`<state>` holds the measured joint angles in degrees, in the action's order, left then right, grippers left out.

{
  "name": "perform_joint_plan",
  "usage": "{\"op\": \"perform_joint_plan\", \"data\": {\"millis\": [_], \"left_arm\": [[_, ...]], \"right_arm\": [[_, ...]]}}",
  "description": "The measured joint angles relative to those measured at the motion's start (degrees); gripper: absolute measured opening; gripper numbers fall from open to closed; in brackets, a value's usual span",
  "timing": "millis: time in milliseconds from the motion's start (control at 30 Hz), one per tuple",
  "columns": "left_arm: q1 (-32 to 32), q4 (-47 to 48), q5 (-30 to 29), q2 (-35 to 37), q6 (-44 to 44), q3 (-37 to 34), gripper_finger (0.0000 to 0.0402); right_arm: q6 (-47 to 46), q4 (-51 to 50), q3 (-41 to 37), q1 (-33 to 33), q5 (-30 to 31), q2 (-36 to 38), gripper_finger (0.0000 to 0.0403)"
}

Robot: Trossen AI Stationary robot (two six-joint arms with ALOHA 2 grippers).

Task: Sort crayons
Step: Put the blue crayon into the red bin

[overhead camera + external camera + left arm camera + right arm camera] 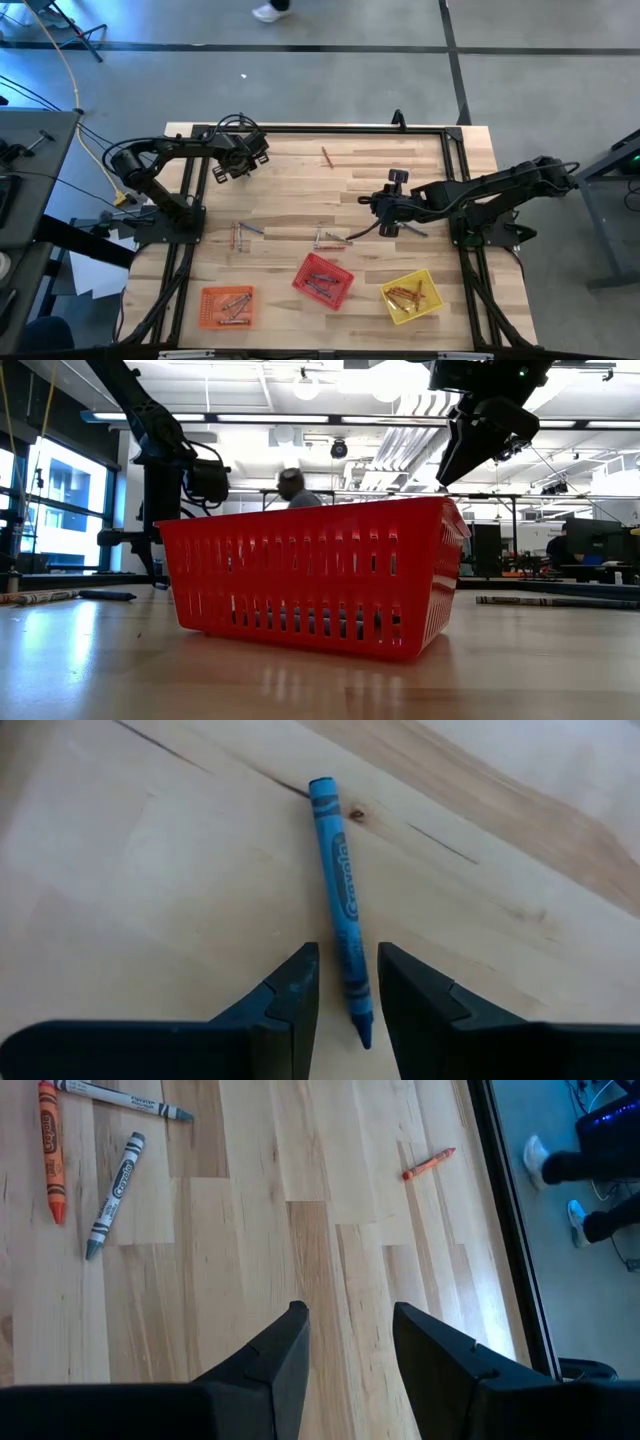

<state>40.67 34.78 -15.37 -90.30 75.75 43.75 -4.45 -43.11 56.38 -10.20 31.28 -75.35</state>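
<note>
Crayons (pixel 322 280) already lie in the red basket (pixel 338 293), others loose beside it; left gripper (pixel 348 1005) straddles a blue crayon (pixel 341 910) (jaws parted), right gripper (pixel 349 1342) open.

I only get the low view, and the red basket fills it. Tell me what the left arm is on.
Observer: A blue crayon has its tip at the left pincer. It is not gripped.
Operator: Report the right arm.
Observer: The right pincer is open over the bare table and holds nothing.
Operator: Name the other baskets.
Observer: An orange basket and a yellow basket flank the red basket. All three have crayons inside.
</note>
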Motion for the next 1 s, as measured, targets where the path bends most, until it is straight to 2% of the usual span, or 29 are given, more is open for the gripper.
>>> {"op": "perform_joint_plan", "data": {"millis": [233,500,733,1000], "left_arm": [[0.26,0.74,-0.12,-1.94,-3.21,0.22,0.0071],[0.30,0.84,0.37,-2.42,-8.77,0.15,0.0006],[-0.86,2.48,0.01,-2.48,-19.16,0.15,0.0002],[-4.91,-1.86,-3.11,1.31,-22.90,-0.31,0.0001]], "right_arm": [[0.02,0.00,0.00,0.00,-0.02,0.00,0.0139],[0.01,0.00,0.00,0.00,-0.02,0.00,0.0139],[-0.52,-1.42,0.00,0.00,0.00,0.00,0.0139],[-1.27,-2.12,0.00,0.14,-0.01,0.00,0.0139]]}}
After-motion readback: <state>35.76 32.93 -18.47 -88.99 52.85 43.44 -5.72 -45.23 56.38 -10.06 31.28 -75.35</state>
